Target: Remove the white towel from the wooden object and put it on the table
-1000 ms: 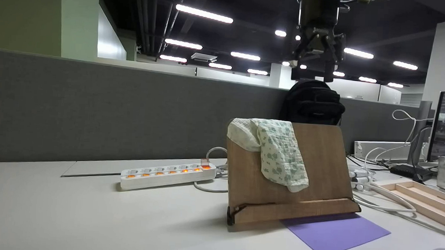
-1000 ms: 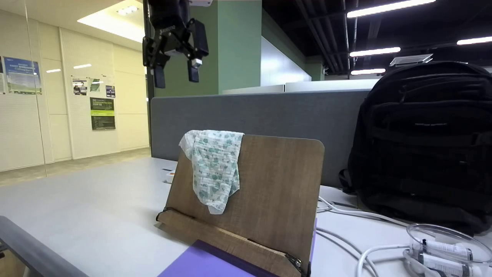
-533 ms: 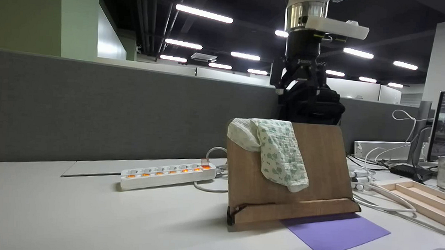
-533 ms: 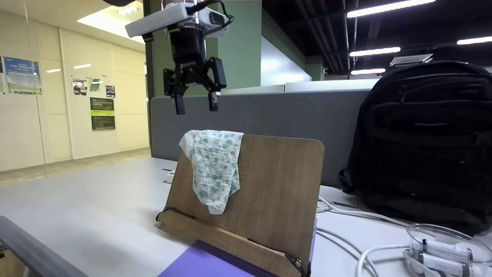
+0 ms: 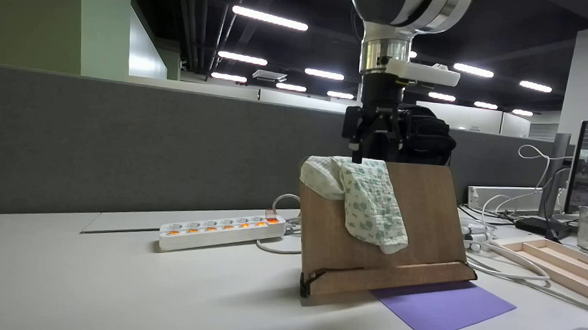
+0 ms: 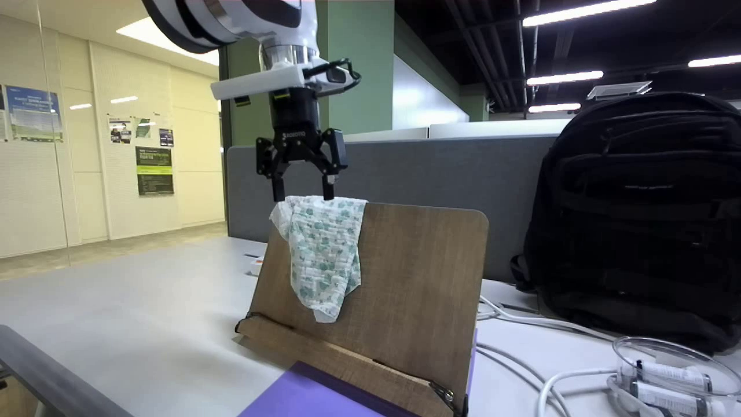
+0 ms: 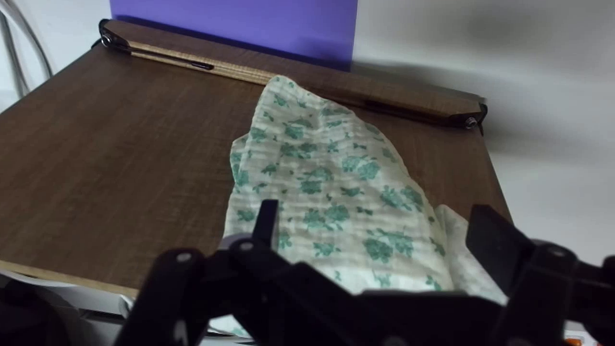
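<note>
While my gripper (image 6: 304, 197) gapes, holding nothing, near the top of the wooden stand (image 6: 417, 272), I should straddle the towel (image 6: 324, 255) there, pinching only once low enough.

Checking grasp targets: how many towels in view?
1: the white towel, draped over the top edge of the wooden stand, same one in all three views. Any behind the stand could be hidden.

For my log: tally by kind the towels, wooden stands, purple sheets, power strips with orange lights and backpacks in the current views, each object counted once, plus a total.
Towel: 1
Wooden stand: 1
Purple sheet: 1
Power strip: 1
Backpack: 1
Total: 5
</note>
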Controlling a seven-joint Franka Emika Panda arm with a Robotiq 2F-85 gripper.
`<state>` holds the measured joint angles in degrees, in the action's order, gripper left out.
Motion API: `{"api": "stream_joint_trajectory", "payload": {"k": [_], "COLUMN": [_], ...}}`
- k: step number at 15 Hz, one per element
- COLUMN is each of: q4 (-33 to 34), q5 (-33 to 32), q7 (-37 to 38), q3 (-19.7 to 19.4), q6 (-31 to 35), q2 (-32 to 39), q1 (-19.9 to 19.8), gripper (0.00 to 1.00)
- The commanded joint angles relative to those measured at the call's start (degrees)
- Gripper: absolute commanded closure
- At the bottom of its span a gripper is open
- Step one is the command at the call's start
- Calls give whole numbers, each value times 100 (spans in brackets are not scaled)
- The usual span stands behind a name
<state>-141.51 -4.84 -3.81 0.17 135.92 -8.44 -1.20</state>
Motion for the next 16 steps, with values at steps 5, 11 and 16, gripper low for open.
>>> {"api": "stream_joint_trajectory", "payload": {"k": [5,11,16], "q4": [538,683,718], "q5": [125,158,297], "q7": [-401,-575,-781], "q3": [32,88,172], "q6": [158,249,186], "q2": [684,868,838], "q1": [164,225,297], "gripper": [27,69,99]}}
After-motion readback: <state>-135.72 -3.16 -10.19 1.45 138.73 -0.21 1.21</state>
